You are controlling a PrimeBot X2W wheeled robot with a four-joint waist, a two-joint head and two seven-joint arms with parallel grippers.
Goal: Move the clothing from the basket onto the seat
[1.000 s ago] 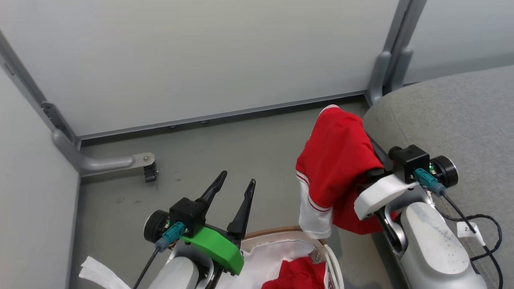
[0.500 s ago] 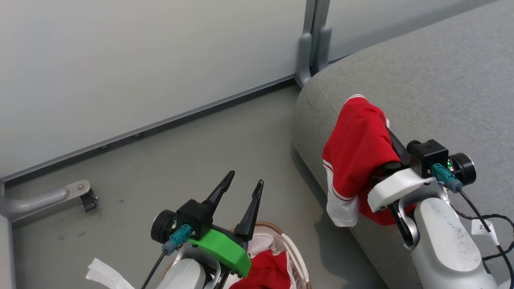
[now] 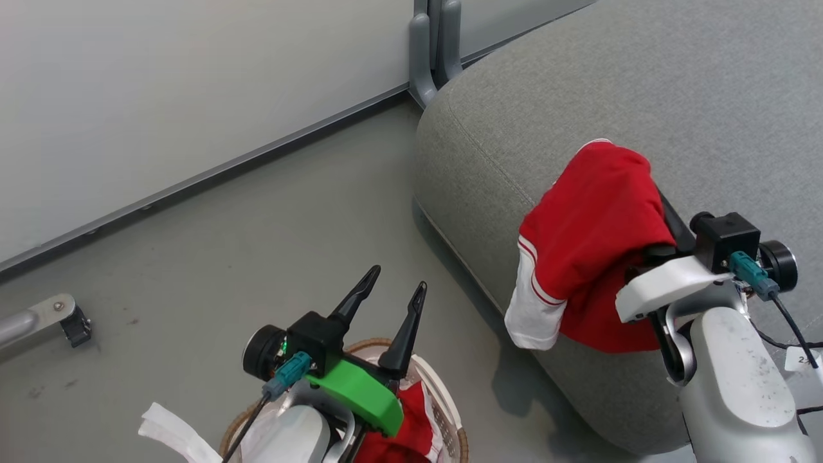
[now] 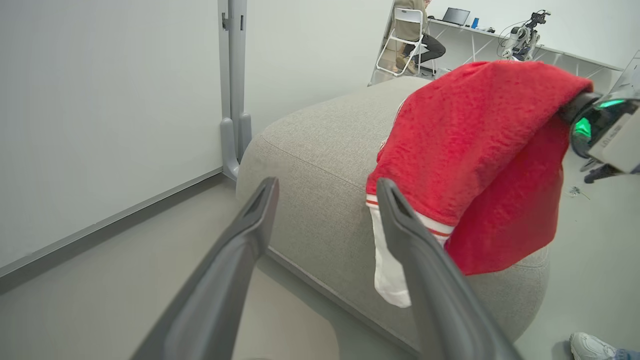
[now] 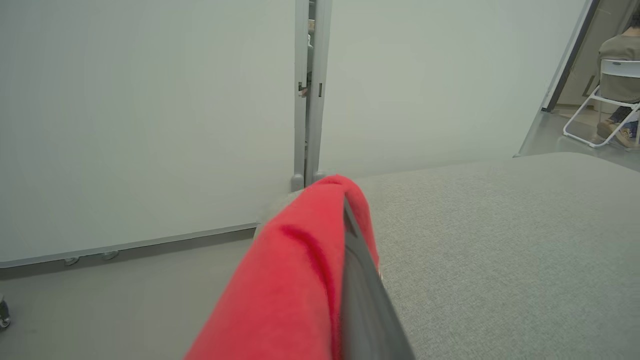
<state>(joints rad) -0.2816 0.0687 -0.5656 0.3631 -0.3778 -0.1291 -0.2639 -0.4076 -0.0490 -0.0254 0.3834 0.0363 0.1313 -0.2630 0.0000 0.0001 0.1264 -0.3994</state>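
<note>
A bright red garment (image 3: 591,218) with a white band and striped trim is draped over my right gripper (image 5: 346,210), which is shut on it. Part of a dark finger (image 3: 672,222) shows beside the cloth. The garment (image 4: 480,145) hangs above the near left edge of the grey seat (image 3: 578,77), its white end dangling past the side. My left gripper (image 3: 397,278) stands open and empty above the basket (image 3: 370,343), fingers pointing forward. More red clothing (image 3: 411,424) lies in the basket, partly hidden by my left wrist.
Pale partition walls stand behind, with a grey post (image 3: 434,51) at the seat's far corner. A metal foot bracket (image 3: 64,318) sits on the grey floor at the left. White liner cloth (image 3: 170,424) lies inside the basket. A person sits on a folding chair (image 4: 415,35) far off; a shoe (image 4: 592,347) is near the seat.
The head camera has swung right, bringing more of the seat into view. My right gripper has carried the red garment from beside the seat to over its edge. The left gripper stays open.
</note>
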